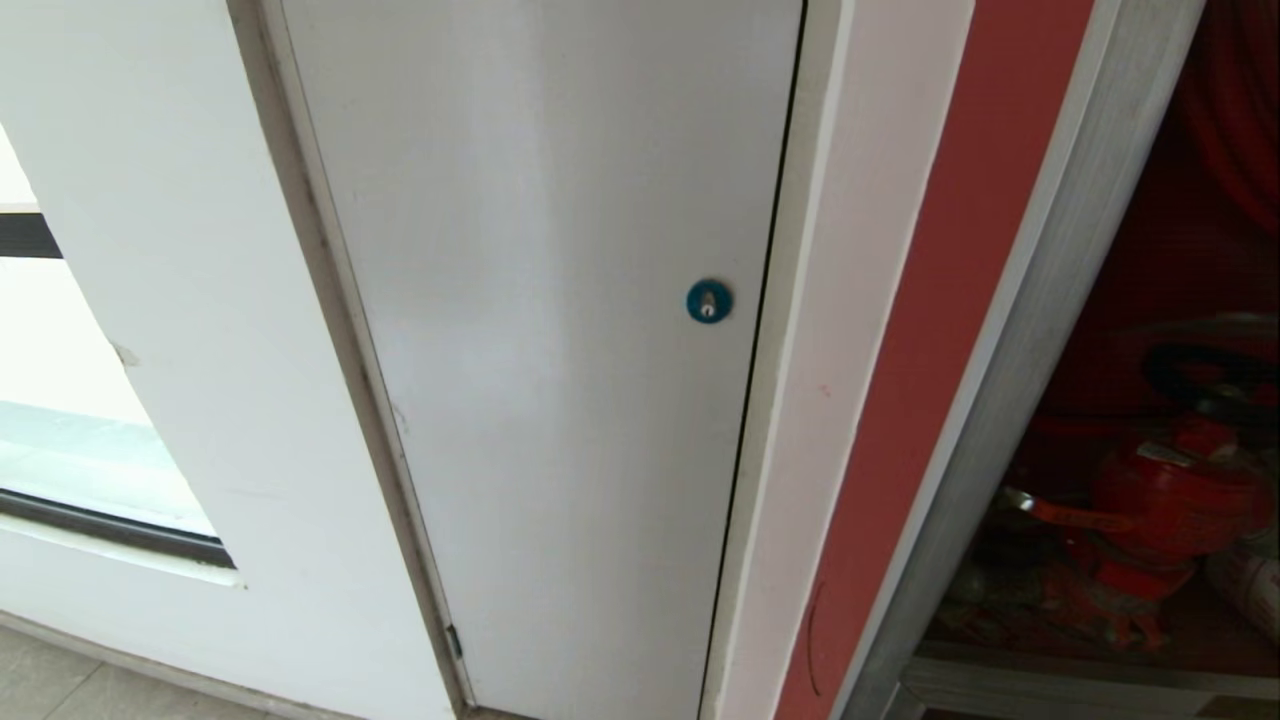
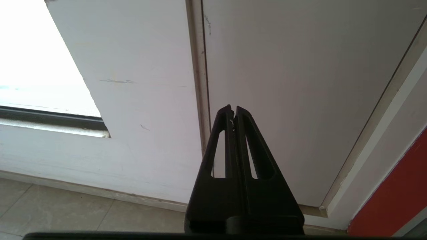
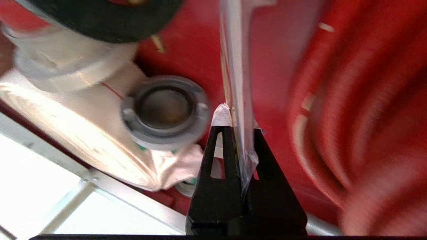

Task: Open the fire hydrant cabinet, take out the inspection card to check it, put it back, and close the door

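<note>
- Gripping the inspection card (image 3: 237, 66) edge-on, the right gripper (image 3: 238, 133) appears only in its wrist view, inside the fire hydrant cabinet (image 1: 1040, 330).
- The left gripper (image 2: 233, 111), jaws together and empty, faces a grey-white door (image 2: 300, 83).

- The fire hydrant cabinet (image 1: 1040, 330) stands open just to the right of the plain grey-white door with the blue lock: a brushed-silver frame around a red interior.
- The inspection card (image 3: 237, 83), in a clear plastic sleeve, is seen edge-on inside the cabinet, in front of its red back wall, its lower edge pinched in the right tool (image 3: 241, 128).
</note>
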### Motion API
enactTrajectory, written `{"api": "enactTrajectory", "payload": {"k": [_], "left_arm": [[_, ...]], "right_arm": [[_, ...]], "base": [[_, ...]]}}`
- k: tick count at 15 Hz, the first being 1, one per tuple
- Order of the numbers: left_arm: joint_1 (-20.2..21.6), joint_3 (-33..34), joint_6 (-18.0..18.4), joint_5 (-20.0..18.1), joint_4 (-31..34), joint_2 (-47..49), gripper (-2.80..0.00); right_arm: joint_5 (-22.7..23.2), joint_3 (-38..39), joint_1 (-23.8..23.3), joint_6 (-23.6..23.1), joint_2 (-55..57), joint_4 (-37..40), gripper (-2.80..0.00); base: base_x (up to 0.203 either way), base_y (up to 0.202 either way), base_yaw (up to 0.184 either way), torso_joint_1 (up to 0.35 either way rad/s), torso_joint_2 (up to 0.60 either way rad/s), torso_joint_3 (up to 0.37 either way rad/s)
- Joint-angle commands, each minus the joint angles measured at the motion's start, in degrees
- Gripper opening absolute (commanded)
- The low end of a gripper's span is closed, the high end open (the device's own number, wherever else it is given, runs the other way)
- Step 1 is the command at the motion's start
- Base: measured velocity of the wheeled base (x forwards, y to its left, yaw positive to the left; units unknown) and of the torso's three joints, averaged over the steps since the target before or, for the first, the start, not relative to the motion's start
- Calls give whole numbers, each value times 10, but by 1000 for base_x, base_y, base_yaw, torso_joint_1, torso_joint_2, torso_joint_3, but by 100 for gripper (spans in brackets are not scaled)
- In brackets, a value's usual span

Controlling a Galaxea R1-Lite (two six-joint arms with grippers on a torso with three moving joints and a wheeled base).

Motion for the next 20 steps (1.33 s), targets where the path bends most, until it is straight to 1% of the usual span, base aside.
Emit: {"api": "enactTrajectory", "payload": {"k": [1, 6, 12, 15, 19, 20], "left_arm": [[0, 4, 0, 0, 0, 1, -280], [0, 4, 0, 0, 0, 1, -280], [0, 4, 0, 0, 0, 1, -280], [0, 4, 0, 0, 0, 1, -280], [0, 4, 0, 0, 0, 1, -280], [0, 4, 0, 0, 0, 1, -280]], "right_arm": [[6, 12, 0, -5, 5, 1, -280], [6, 16, 3, -3, 16, -38, -280], [0, 16, 29, -2, 17, -41, -280], [-6, 16, 29, -3, 20, -57, -280], [-7, 16, 29, -3, 27, -58, -280], [-14, 16, 30, -3, 28, -59, -280]], "base": [[0, 0, 0, 0, 0, 0], [0, 0, 0, 0, 0, 0], [0, 0, 0, 0, 0, 0], [0, 0, 0, 0, 0, 0], [0, 0, 0, 0, 0, 0], [0, 0, 0, 0, 0, 0]]}}
